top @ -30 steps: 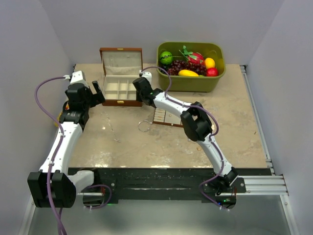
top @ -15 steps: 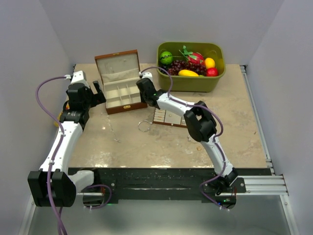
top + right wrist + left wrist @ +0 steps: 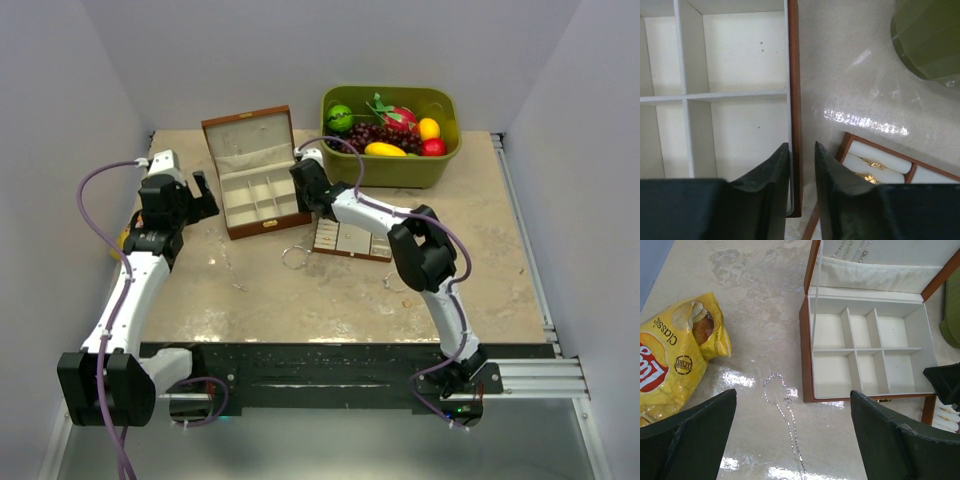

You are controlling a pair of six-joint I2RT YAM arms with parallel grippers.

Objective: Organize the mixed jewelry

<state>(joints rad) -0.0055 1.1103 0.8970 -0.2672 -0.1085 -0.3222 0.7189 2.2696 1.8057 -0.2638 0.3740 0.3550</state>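
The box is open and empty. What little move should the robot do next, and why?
Probably lower the left gripper onto the chain and pinch it. Its jaws are wide open, the chain lies loose on the table below them, and the box beside it stands open with empty compartments ready for it.

Glossy table point(image 3: 740, 300), brown wooden box point(image 3: 805, 355) with matt cream lining, shiny metal chain point(image 3: 788, 401)
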